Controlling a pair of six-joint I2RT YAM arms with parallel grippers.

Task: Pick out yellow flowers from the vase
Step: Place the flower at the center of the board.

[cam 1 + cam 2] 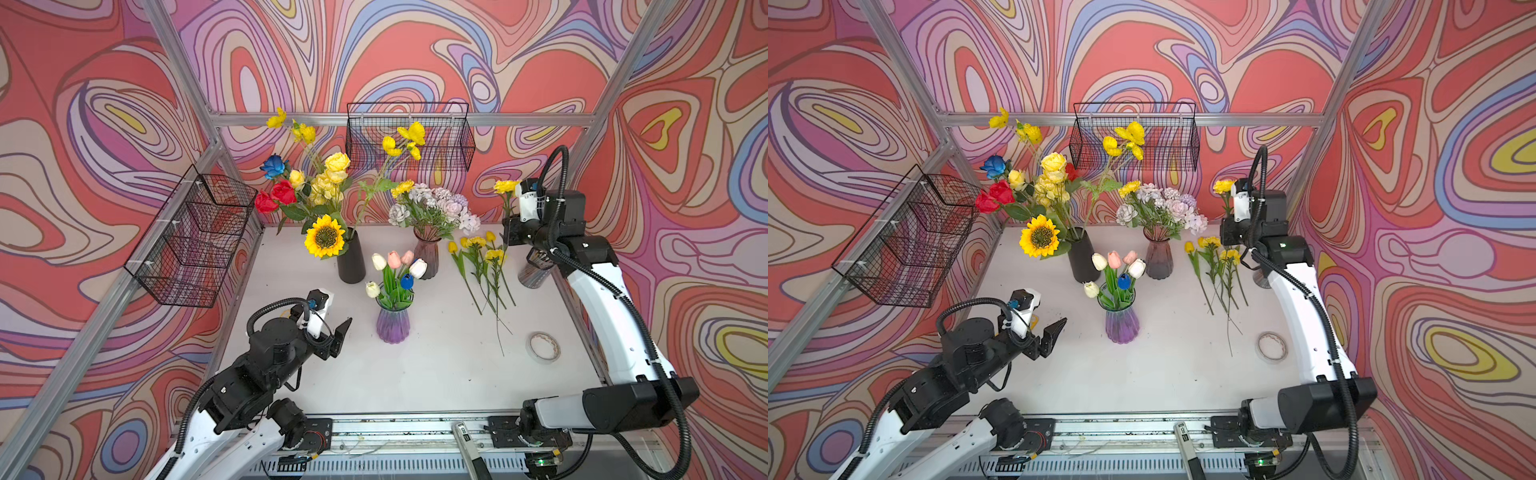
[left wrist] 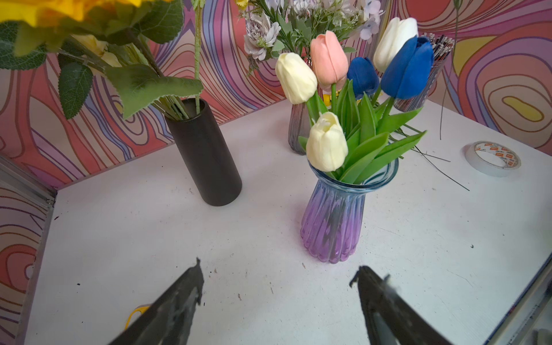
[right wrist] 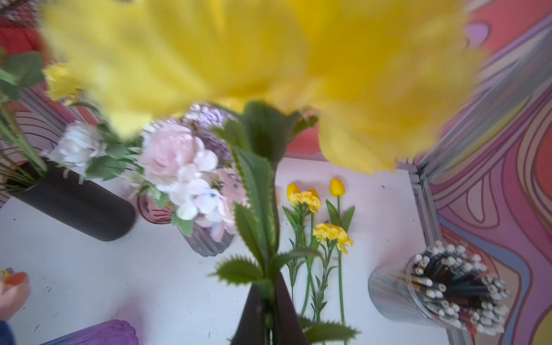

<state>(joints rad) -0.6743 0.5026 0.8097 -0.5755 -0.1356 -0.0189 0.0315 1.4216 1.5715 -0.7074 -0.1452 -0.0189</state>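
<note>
Two robot arms work over a white tabletop [image 1: 436,374] in a booth with swirling pink walls. At the right of both top views, the right hand [image 3: 268,310] is pressed together on the green stem of a yellow pom-pom marigold [image 1: 506,186]. It pinches high on the stem, so the bloom stands upright above the wrist, clear of every vase. The forearm rises steeply from the lower right, and the wrist folds over at the top.

Just below it, a row of picked yellow flowers [image 1: 482,257] lies flat on the tabletop, and the held stem probably joins them. The right wrist view shows the bloom only as a close blur, so its kind is a best guess.

More yellow blooms wait. A brown-centred sunflower [image 1: 325,237] and yellow roses [image 1: 336,162] stand in the tall black cylinder vase [image 1: 351,262] at upper centre. A lone yellow marigold [image 1: 402,188] sits in the smoky ribbed glass vase [image 1: 426,257] of pale flowers.

The left hand [image 2: 277,283] hovers high at lower left, spread wide and empty. It faces the purple ribbed glass vase [image 1: 392,324] of white, pink and blue tulips.
</note>
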